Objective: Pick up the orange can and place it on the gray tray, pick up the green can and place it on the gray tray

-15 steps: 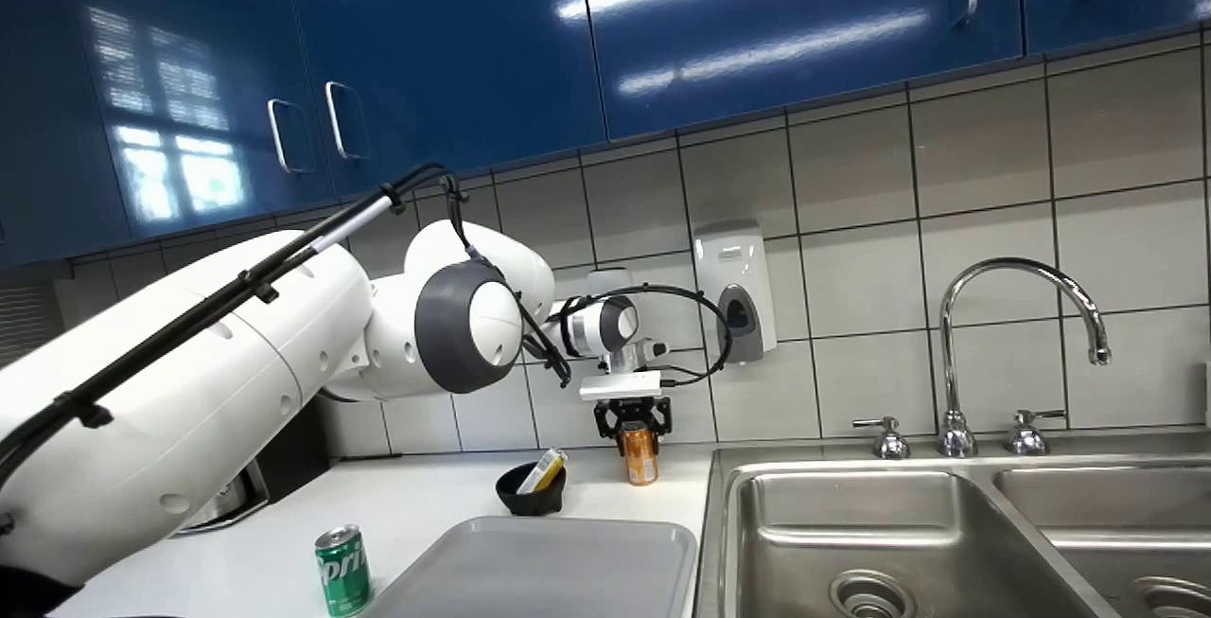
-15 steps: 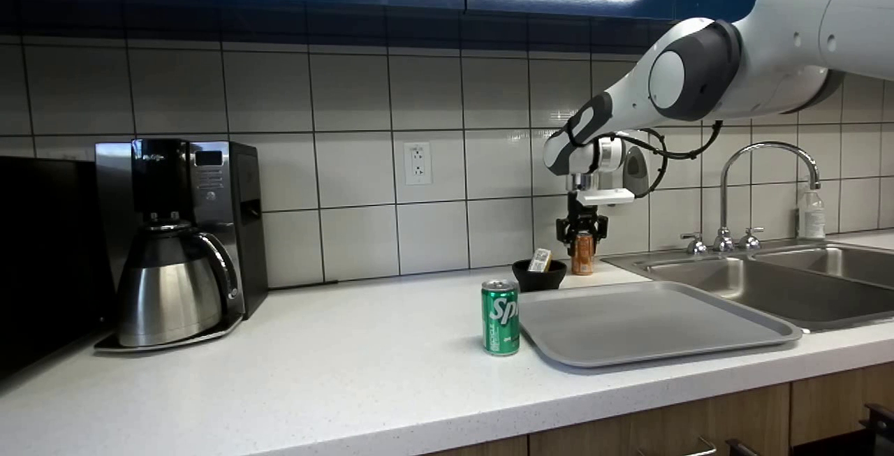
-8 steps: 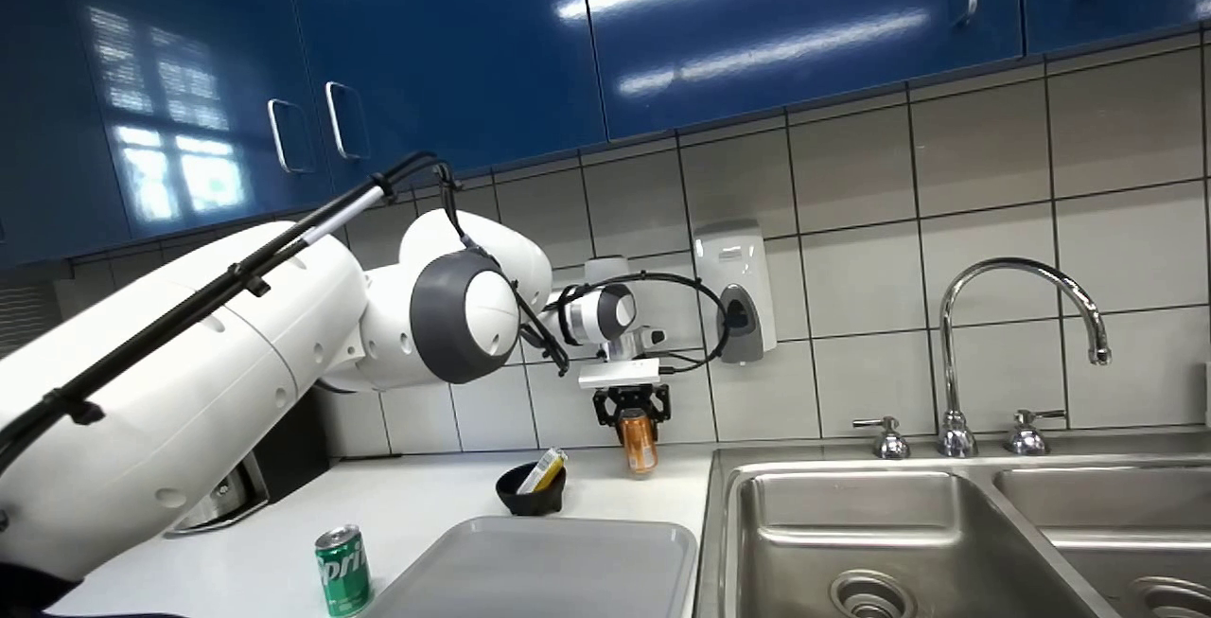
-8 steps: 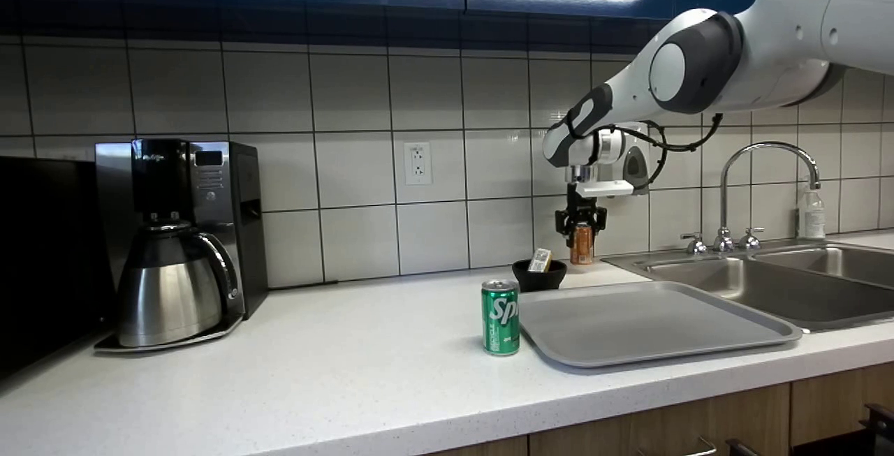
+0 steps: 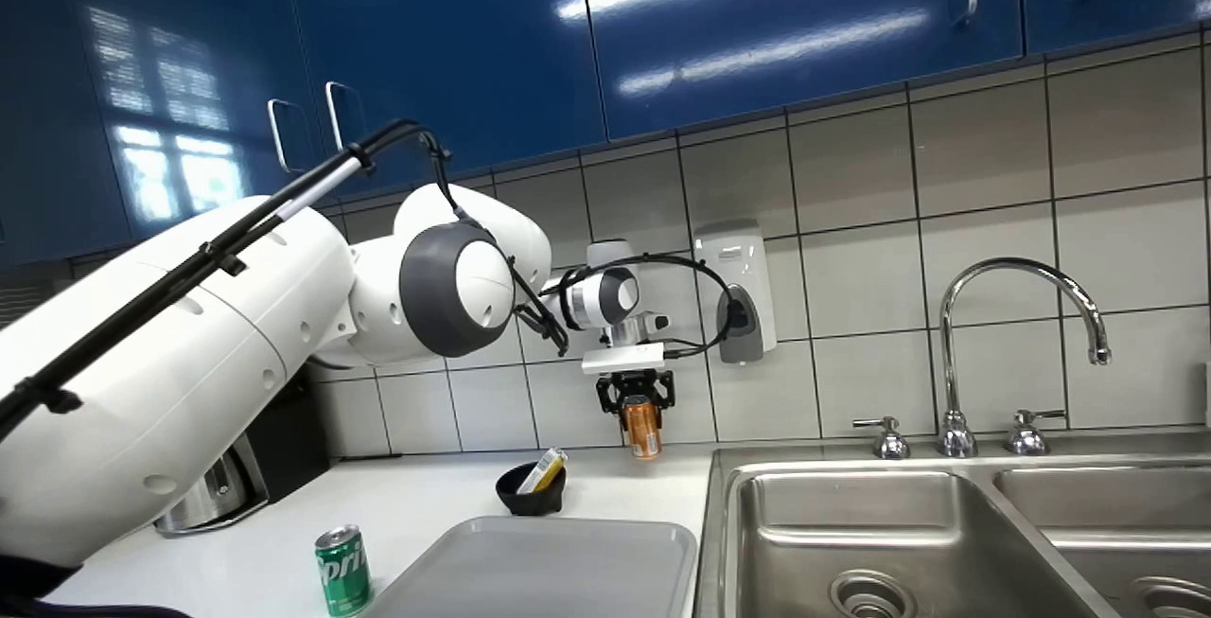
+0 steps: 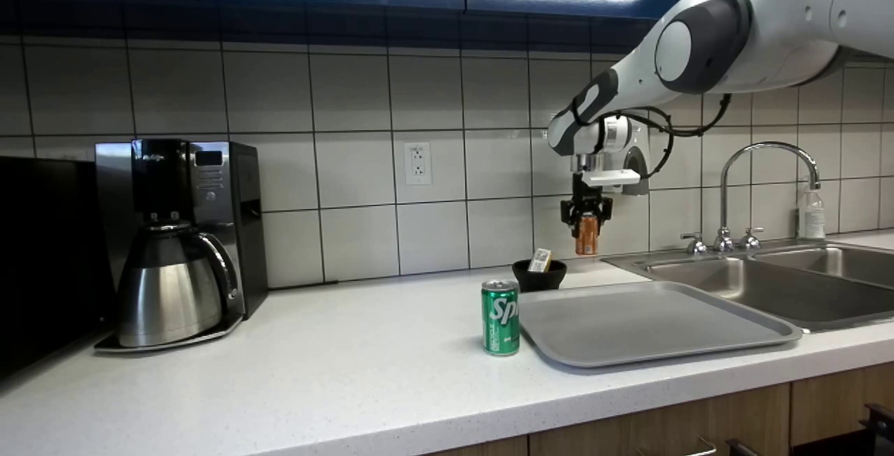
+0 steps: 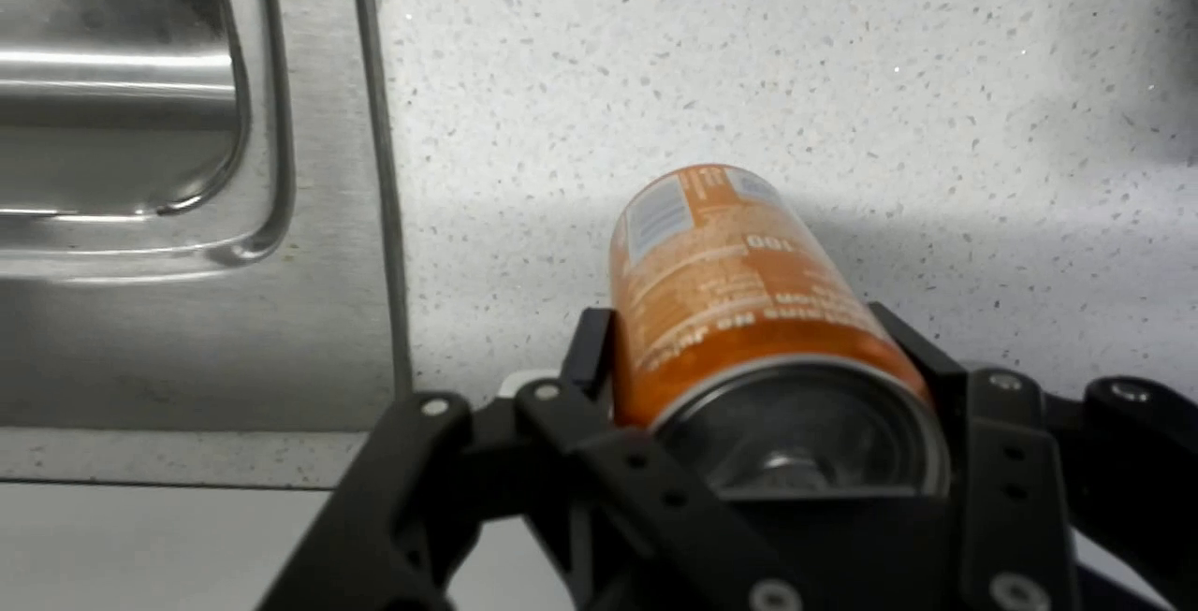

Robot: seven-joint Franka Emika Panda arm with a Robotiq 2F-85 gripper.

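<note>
A black two-fingered pincer (image 7: pixel 749 335) grips a small orange-copper drink can (image 7: pixel 721 255) round its upper part, clear of the white speckled counter (image 7: pixel 562 50) beneath. Only the wrist view makes the can's lettering legible; there the pincer hides part of its lid. Both exterior views show, lower than the pincer and well apart, a small green drink can (image 6: pixel 501 318) upright beside a flat, light gray rectangular tray (image 6: pixel 656 323); whether they touch is unclear. In an exterior view the lower border crops the tray and the steel double sink (image 5: pixel 856 495).

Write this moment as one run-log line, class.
claw: gripping orange can above counter; green Sprite can: on counter beside gray tray; placed: neither
</note>
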